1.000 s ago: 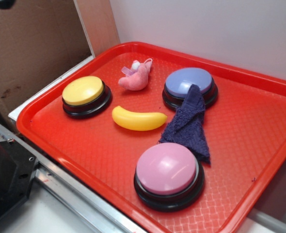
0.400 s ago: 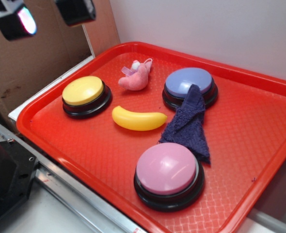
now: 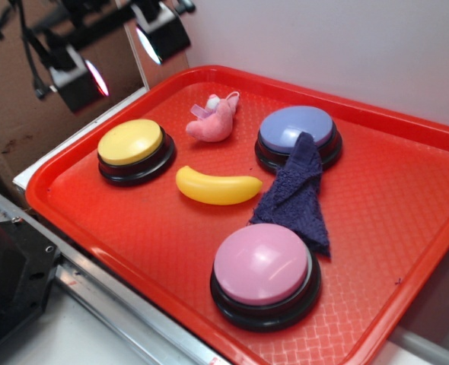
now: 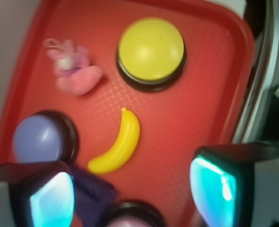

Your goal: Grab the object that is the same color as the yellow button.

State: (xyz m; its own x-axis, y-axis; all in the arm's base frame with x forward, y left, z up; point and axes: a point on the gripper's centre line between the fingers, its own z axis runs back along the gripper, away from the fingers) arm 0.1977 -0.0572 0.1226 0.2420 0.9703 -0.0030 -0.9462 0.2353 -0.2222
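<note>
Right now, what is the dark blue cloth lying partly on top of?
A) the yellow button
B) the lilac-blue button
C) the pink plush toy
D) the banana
B: the dark blue cloth drapes over the front edge of the lilac-blue button, clear of the banana.

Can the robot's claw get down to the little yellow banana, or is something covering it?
Probably yes. The banana lies bare on the red tray, apart from the yellow button and just beside the purple cloth. The open gripper hovers high, nothing between.
</note>
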